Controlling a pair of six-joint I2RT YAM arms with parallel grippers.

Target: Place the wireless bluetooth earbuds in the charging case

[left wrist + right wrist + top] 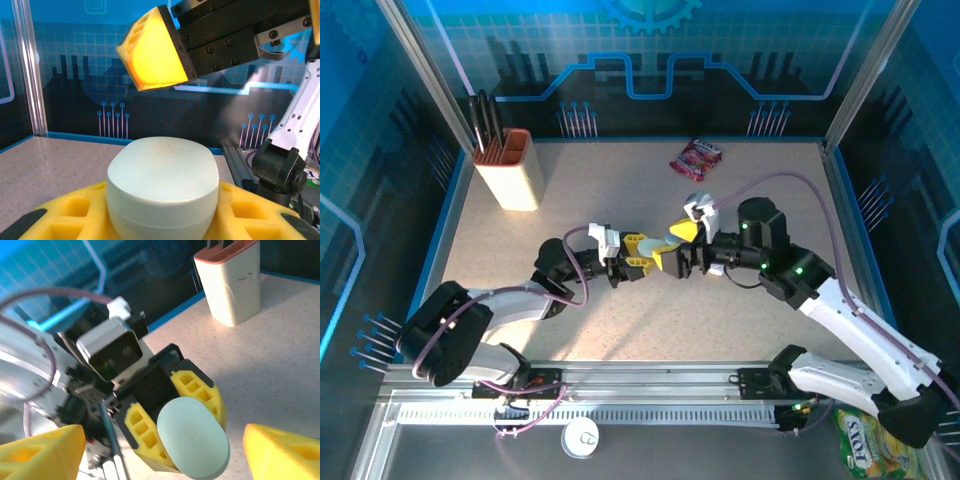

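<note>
Pale blue, the case (162,185) is lid-shut and pinched in my left tool (642,253). My right tool (677,247) faces it, fingers spread and empty. Whether earbuds lie inside I cannot tell. I judge opening and insertion still to do.

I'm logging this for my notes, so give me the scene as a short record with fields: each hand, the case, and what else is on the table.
left hand: shut on the charging case
right hand: open, facing the case, apart from it
charging case: pale, rounded, lid closed
table: knife block back left; red packet at the back
</note>
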